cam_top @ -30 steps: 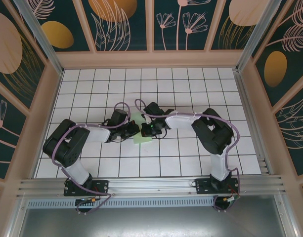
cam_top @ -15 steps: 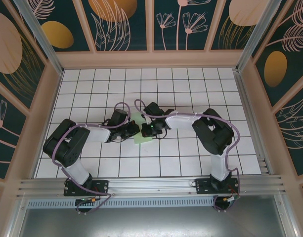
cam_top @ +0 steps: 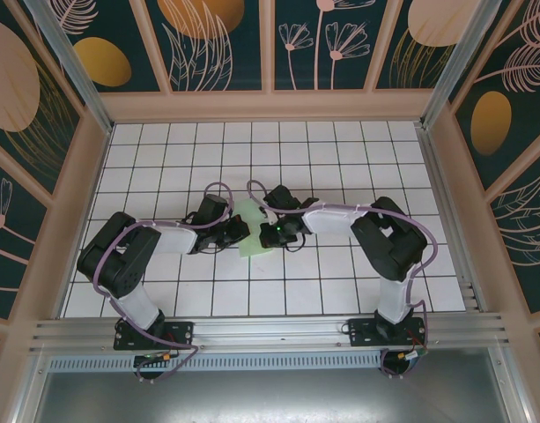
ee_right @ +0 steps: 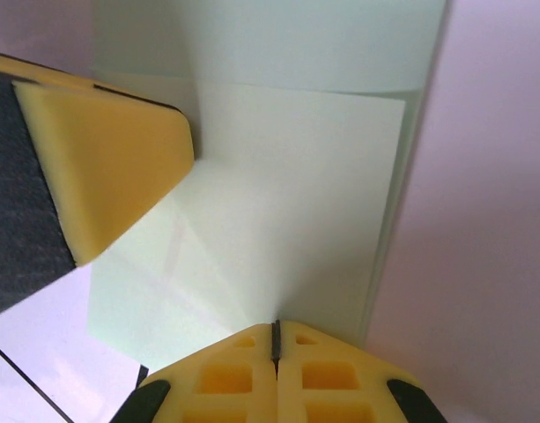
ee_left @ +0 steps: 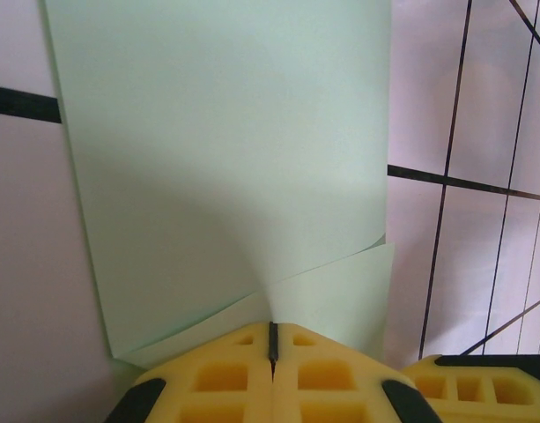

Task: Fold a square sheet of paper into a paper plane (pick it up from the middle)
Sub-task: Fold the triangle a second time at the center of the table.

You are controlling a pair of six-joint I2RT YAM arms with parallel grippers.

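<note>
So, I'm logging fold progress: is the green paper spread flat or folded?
Folded: the square sheet of paper lies in overlapping layers, a lower flap showing beneath the upper one.

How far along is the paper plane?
Early. Done: the mint-green sheet of paper has at least one flap folded over. In hand: the left gripper pinches that layer; the right gripper pinches the sheet too. Remaining: no pointed plane shape yet.

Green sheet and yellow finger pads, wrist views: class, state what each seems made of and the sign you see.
The square sheet of paper: thin matt paper, it seems; it bends softly and shows fold lines. The yellow pads: matt, moulded with square pockets; probably foam or soft rubber, the look leaves that open.
</note>
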